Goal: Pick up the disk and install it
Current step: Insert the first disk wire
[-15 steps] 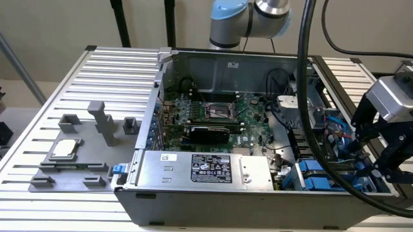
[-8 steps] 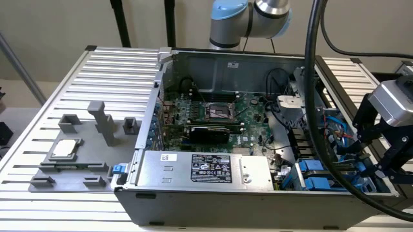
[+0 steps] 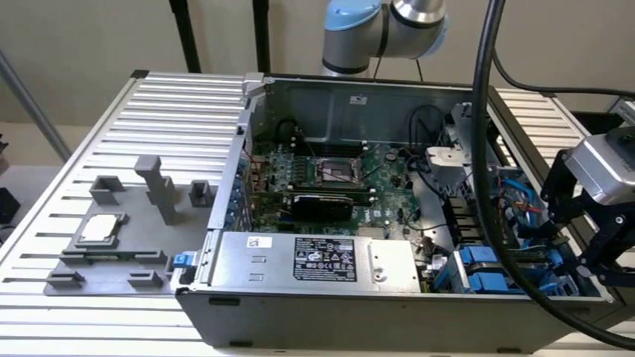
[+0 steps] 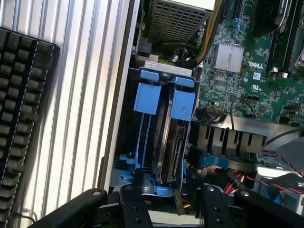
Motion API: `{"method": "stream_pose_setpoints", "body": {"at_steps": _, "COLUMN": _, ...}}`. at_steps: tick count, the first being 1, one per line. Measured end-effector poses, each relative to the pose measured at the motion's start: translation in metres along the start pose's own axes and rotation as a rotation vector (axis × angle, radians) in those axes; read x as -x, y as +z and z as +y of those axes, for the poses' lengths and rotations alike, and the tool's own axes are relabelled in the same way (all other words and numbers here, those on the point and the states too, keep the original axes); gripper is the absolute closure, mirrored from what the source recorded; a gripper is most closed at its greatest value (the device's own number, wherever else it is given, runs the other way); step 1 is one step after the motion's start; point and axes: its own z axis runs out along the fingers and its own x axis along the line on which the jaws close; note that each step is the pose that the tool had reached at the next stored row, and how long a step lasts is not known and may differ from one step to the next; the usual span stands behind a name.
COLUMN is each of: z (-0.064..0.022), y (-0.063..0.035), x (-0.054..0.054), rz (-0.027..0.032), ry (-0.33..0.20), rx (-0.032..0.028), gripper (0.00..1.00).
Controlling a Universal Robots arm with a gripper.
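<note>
The disk (image 4: 170, 142) stands on edge in the drive bay of the open computer case (image 3: 328, 312), its silver-grey side showing between bright blue frame parts (image 4: 183, 103). A second blue frame (image 4: 147, 97) sits beside it in the neighbouring slot. My gripper (image 4: 172, 202) hovers over the near end of the disk, its black fingers (image 4: 135, 202) spread wider than the disk and not touching it. In the exterior view the gripper (image 3: 587, 239) hangs over the blue bay (image 3: 486, 269) at the case's right side, open.
The motherboard (image 3: 328, 175) and the power supply (image 3: 308, 260) occupy the case. A thick black cable (image 3: 483, 149) hangs down across the bay side. A grey fixture holding a small silver chip (image 3: 100, 228) lies at the exterior view's left. A black keyboard (image 4: 23, 118) borders the ribbed table.
</note>
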Motion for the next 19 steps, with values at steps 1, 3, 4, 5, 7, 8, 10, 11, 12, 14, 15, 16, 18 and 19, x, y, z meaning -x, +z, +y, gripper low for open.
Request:
{"method": "stream_pose_setpoints", "body": {"at_steps": 1, "z": -0.0002, "y": 0.0, "x": 0.0, "rz": -0.0007, "ry": -0.001, "rx": -0.0004, "gripper": 0.0}}
{"method": "stream_pose_setpoints", "body": {"at_steps": 3, "z": -0.0005, "y": 0.0001, "x": -0.0001, "rz": -0.0022, "ry": -0.002, "rx": -0.0005, "gripper": 0.0}}
{"method": "stream_pose_setpoints", "body": {"at_steps": 4, "z": -0.0005, "y": 0.0, "x": -0.0001, "rz": -0.0025, "ry": -0.003, "rx": -0.0006, "gripper": 0.0}}
{"method": "stream_pose_setpoints", "body": {"at_steps": 5, "z": -0.0005, "y": -0.0003, "x": -0.0001, "rz": -0.0028, "ry": -0.003, "rx": -0.0006, "gripper": 0.0}}
{"method": "stream_pose_setpoints", "body": {"at_steps": 7, "z": -0.0006, "y": -0.002, "x": 0.0001, "rz": -0.0034, "ry": -0.003, "rx": -0.0006, "gripper": 0.0}}
{"method": "stream_pose_setpoints", "body": {"at_steps": 8, "z": -0.0006, "y": -0.0032, "x": 0.0003, "rz": -0.0034, "ry": -0.003, "rx": -0.0006, "gripper": 0.0}}
{"method": "stream_pose_setpoints", "body": {"at_steps": 10, "z": -0.0007, "y": -0.0035, "x": 0.0003, "rz": -0.0038, "ry": -0.004, "rx": -0.0006, "gripper": 0.0}}
{"method": "stream_pose_setpoints", "body": {"at_steps": 11, "z": -0.0007, "y": -0.0036, "x": 0.0005, "rz": -0.0037, "ry": -0.004, "rx": -0.0006, "gripper": 0.0}}
{"method": "stream_pose_setpoints", "body": {"at_steps": 12, "z": -0.0007, "y": -0.0037, "x": 0.0006, "rz": -0.0035, "ry": -0.004, "rx": -0.0006, "gripper": 0.0}}
{"method": "stream_pose_setpoints", "body": {"at_steps": 14, "z": -0.0007, "y": -0.0037, "x": 0.0009, "rz": -0.0035, "ry": -0.004, "rx": -0.0006, "gripper": 0.0}}
{"method": "stream_pose_setpoints", "body": {"at_steps": 15, "z": -0.0007, "y": -0.0037, "x": 0.0009, "rz": -0.0035, "ry": -0.004, "rx": -0.0006, "gripper": 0.0}}
{"method": "stream_pose_setpoints", "body": {"at_steps": 16, "z": -0.0007, "y": -0.0037, "x": 0.001, "rz": -0.0035, "ry": -0.004, "rx": -0.0006, "gripper": 0.0}}
{"method": "stream_pose_setpoints", "body": {"at_steps": 18, "z": -0.0007, "y": -0.0036, "x": 0.001, "rz": -0.0039, "ry": -0.005, "rx": -0.0007, "gripper": 0.0}}
{"method": "stream_pose_setpoints", "body": {"at_steps": 19, "z": -0.0008, "y": -0.0036, "x": 0.0011, "rz": -0.004, "ry": -0.005, "rx": -0.0007, "gripper": 0.0}}
